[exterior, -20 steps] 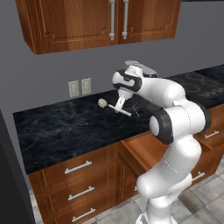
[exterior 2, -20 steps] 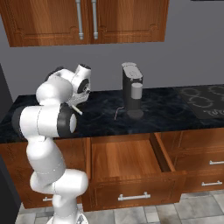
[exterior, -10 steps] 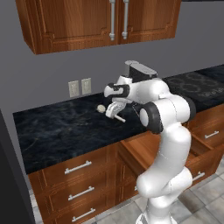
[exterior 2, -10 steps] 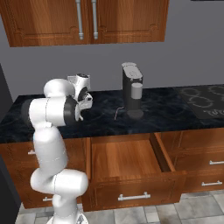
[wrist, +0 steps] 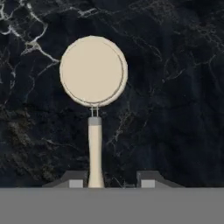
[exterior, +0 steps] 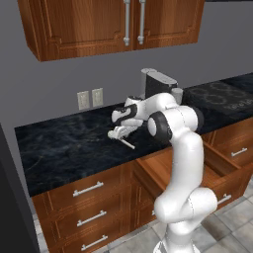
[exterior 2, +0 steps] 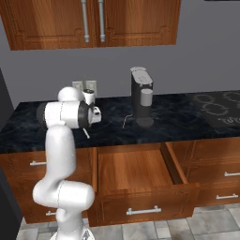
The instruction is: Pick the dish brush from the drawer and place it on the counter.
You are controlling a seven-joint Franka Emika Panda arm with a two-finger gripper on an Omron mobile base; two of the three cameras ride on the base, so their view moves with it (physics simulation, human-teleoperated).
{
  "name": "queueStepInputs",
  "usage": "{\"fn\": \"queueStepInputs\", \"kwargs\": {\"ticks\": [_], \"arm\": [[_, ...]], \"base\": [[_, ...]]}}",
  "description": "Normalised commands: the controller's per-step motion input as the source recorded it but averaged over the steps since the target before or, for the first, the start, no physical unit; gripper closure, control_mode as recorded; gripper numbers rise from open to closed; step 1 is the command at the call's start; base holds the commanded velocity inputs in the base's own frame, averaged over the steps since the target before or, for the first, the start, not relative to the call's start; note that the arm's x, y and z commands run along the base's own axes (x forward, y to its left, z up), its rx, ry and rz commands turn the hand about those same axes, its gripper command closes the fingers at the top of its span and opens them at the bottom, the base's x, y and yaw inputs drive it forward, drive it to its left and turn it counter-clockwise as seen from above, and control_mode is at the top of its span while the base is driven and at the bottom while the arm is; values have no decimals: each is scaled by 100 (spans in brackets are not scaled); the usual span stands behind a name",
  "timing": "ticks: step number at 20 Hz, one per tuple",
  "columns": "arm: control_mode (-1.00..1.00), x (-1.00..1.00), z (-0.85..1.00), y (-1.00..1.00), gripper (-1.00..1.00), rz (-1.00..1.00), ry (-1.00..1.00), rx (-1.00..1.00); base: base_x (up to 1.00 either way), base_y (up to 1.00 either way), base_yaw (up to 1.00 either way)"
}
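The dish brush (wrist: 93,71) is cream-white, its round head up and its thin handle running down between my fingertips. My gripper (wrist: 112,180) is open: the handle sits by the left fingertip (wrist: 76,180), with a clear gap to the right one. In the left base view the gripper (exterior: 121,132) hangs low over the black marbled counter (exterior: 64,148), and the brush handle (exterior: 129,144) pokes out toward the front edge, its end down at the stone. The drawer (exterior 2: 131,168) stands pulled out below, its wooden floor bare.
A dark coffee machine (exterior 2: 142,96) stands on the counter to the right of the hand. The stovetop (exterior 2: 220,105) lies further right. Wall outlets (exterior: 90,99) and upper cabinets (exterior: 123,24) are behind and above. Drawer fronts with bar handles (exterior: 89,189) sit below.
The hand has come down from above onto the counter with the brush. The jaws, shut on the handle before, have parted.
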Motion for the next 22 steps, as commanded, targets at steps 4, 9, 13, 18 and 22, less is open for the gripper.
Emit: {"fn": "queueStepInputs", "kwargs": {"ticks": [4,9,13,18,22], "arm": [[-100,13,-13,0,-100,-13,-8,-4],[-100,-66,52,0,-100,-9,-14,8],[-100,-98,62,0,-100,-12,-12,12],[-100,-100,36,0,-100,-9,-21,5],[-100,-100,55,2,-100,-1,-21,0]], "base": [[0,0,0],[0,0,0],[0,0,0],[0,0,0],[0,0,0]]}}
